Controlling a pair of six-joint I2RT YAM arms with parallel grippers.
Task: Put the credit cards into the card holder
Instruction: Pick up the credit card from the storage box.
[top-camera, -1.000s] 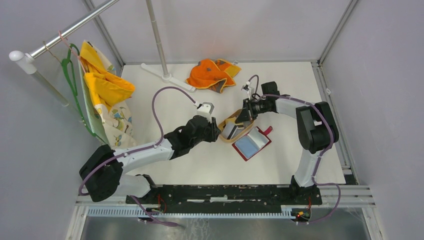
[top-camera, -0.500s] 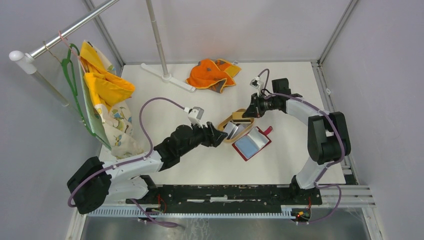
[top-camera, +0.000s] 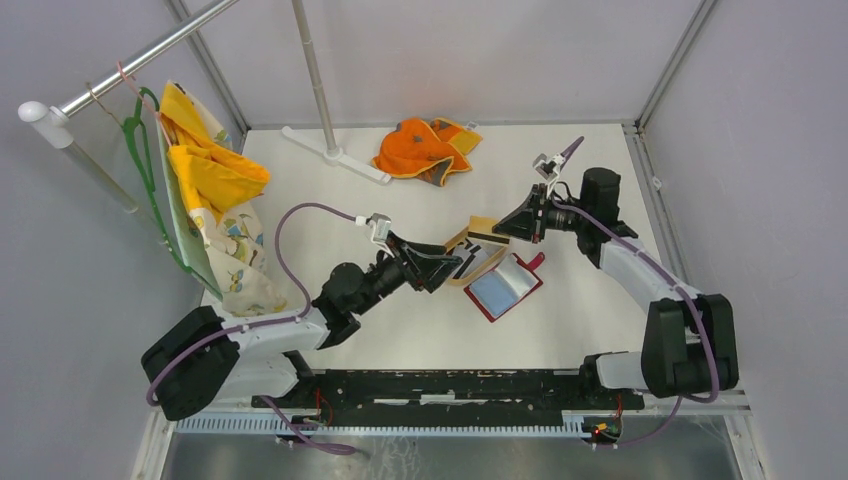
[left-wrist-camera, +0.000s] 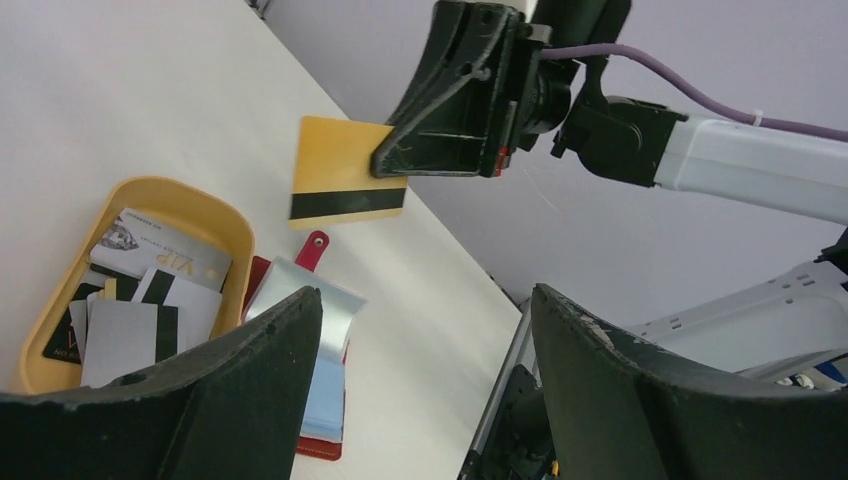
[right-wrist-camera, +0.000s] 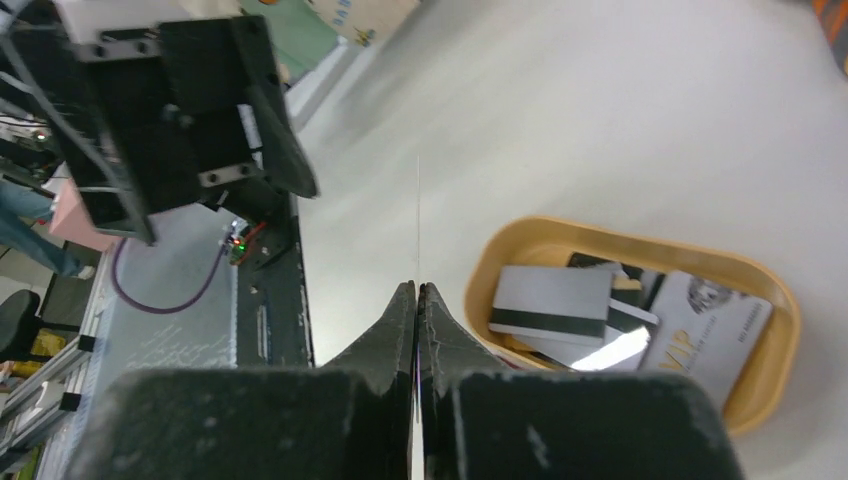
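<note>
My right gripper (top-camera: 505, 228) is shut on a gold credit card (left-wrist-camera: 345, 185) with a black stripe and holds it in the air above the far end of the tan tray (left-wrist-camera: 225, 215). In the right wrist view this card shows only as a thin edge (right-wrist-camera: 418, 215) beyond the fingertips. Several more credit cards (right-wrist-camera: 553, 301), grey and white, lie in the tray. The red card holder (top-camera: 506, 288) lies open just right of the tray, pale blue inside up. My left gripper (top-camera: 452, 263) is open and empty, tilted up beside the tray's near end.
An orange cloth (top-camera: 425, 148) lies at the back of the table. A white stand's foot (top-camera: 335, 155) sits left of it. Clothes hang on a green hanger (top-camera: 150, 170) at the far left. The black rail (top-camera: 450, 385) runs along the near edge.
My left gripper's jaws have spread wide and its arm has lifted it higher. My right arm has risen, lifting the gold card off the tray.
</note>
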